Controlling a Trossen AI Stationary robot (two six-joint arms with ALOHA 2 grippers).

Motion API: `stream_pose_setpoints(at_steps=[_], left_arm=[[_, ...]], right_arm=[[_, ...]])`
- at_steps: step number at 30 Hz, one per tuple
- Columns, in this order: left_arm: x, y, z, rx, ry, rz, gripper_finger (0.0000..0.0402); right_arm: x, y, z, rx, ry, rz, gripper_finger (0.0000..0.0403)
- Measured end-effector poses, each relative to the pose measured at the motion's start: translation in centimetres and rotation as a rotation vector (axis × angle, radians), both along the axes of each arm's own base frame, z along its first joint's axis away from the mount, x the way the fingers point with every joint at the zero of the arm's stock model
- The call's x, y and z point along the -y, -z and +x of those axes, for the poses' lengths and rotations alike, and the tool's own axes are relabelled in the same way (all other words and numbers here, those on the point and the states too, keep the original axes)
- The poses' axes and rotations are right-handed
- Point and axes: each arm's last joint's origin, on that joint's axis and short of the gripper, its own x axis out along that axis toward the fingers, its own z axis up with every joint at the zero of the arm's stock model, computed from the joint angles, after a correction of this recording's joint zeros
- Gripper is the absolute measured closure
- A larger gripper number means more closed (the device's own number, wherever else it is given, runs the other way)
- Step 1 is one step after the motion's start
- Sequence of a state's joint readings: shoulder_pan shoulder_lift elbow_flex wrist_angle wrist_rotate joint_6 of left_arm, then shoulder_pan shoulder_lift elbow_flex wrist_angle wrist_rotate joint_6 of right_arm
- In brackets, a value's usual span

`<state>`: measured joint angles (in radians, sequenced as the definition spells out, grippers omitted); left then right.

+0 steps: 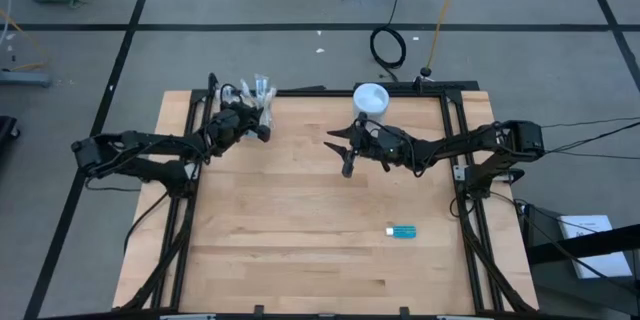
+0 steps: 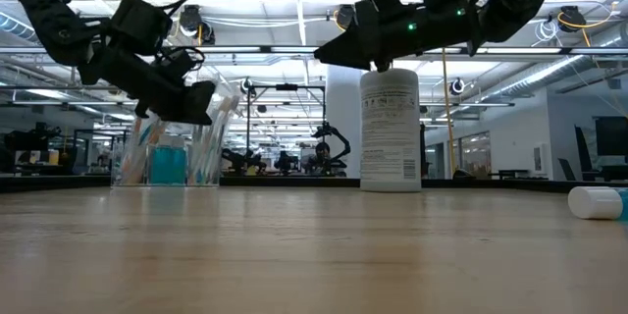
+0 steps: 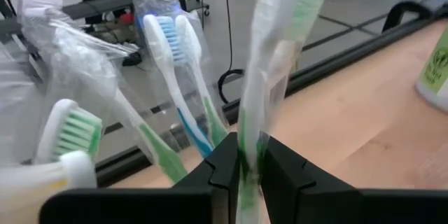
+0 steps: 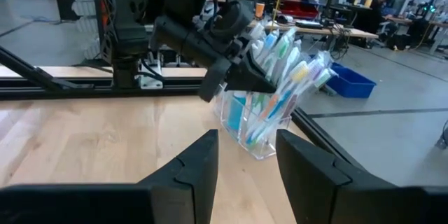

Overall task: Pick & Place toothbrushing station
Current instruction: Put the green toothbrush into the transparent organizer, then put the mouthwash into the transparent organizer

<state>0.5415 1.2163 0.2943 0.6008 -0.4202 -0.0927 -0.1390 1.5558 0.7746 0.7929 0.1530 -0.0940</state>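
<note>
One wrapped toothbrush point(image 3: 269, 77) is pinched upright, bristles uppermost, by the left gripper point(image 3: 246, 164).

It is held at the clear cup point(image 2: 167, 147), at the table's point(image 1: 300, 220) far left corner; the right gripper point(image 4: 246, 155) is spread, unladen, mid-table.

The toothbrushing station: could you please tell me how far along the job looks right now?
Done: the clear cup stands at the table's far left corner, full of wrapped toothbrushes. In hand: the left tool is shut on one toothbrush at the cup. Left: a blue toothpaste tube lies alone on the bare wood, nearer the right arm, whose tool hangs open over mid-table, holding nothing.
</note>
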Motion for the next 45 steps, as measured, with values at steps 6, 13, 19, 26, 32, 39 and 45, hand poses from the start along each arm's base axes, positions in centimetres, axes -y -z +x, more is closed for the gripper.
stream_pose_setpoints(at_steps=[6,13,19,26,32,39,45], left_arm=[[0.1,0.5,-0.1,-0.091,0.017,0.000,0.0355],[0.2,0.8,-0.3,-0.127,0.019,-0.019,0.0379],[0.0,0.0,0.0,-0.153,0.022,-0.020,0.0338],[0.0,-1.5,0.2,-0.198,0.008,-0.065,0.0263],[0.8,-3.9,-0.2,-0.173,0.029,-0.064,0.0236],[2.7,-7.5,-0.8,-0.029,0.159,0.011,0.0234],[3.9,-9.1,-1.6,0.063,0.220,0.068,0.0233]], right_arm=[[0.0,0.0,0.0,0.000,0.000,0.000,0.0270],[0.0,0.0,0.0,0.001,0.000,0.003,0.0270],[0.0,0.1,0.0,-0.004,0.000,0.004,0.0270],[-0.2,0.4,0.0,-0.040,-0.017,0.011,0.0270],[-1.1,0.4,0.1,-0.031,-0.268,0.085,0.0271],[-4.7,0.8,0.3,-0.078,-0.380,0.091,0.0271],[-9.0,2.0,-0.9,-0.282,-0.482,0.180,0.0271]])
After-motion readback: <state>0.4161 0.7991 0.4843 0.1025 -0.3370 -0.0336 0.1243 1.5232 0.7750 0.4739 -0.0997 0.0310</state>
